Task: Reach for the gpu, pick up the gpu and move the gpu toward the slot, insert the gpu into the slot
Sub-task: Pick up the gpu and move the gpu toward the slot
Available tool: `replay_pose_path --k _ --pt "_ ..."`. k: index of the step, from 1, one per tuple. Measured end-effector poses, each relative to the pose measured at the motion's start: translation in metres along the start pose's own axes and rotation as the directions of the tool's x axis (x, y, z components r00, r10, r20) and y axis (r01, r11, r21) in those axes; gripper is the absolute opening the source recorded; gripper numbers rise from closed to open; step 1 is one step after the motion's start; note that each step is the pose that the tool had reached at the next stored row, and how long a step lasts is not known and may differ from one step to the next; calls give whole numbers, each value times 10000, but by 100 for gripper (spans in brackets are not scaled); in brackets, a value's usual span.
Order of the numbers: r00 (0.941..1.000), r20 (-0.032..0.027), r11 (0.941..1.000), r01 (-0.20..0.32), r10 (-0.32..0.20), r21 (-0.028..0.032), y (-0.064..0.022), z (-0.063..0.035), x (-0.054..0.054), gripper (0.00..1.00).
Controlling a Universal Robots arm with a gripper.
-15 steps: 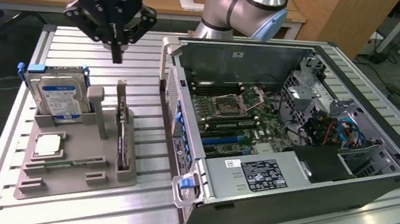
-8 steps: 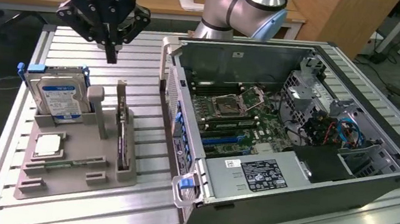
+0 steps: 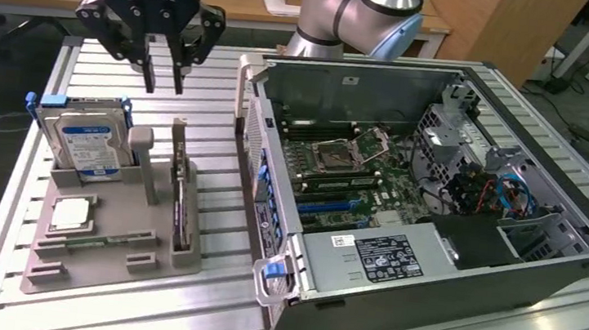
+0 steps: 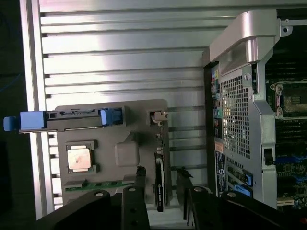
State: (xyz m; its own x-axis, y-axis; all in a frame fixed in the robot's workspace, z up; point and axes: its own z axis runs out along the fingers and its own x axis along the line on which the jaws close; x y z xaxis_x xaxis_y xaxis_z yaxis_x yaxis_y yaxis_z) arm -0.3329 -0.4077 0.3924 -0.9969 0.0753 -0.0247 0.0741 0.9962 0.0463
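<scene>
At the exterior view's upper left, the gripper hovers, fingers parted, above the gpu standing edgewise in its gray holder; reaching looks in hand, calling for descent astride the card.

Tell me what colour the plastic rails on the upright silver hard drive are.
The plastic rails are blue; the wrist view shows them best.
</scene>
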Motion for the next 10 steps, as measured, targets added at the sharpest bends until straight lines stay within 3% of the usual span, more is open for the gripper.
replay_pose_path --k 4,6,7,8,10 --pt "10000 -8 10000 59 -59 -1 -11 2 0 53" --pt "9996 -116 9997 254 -254 2 -13 15 0 53" --pt "9992 -179 9994 355 -355 1 -14 24 0 59" --pt "9987 -229 9990 450 -450 1 -16 35 0 59" --pt "9973 -284 9977 678 -678 -5 -17 68 2 59"
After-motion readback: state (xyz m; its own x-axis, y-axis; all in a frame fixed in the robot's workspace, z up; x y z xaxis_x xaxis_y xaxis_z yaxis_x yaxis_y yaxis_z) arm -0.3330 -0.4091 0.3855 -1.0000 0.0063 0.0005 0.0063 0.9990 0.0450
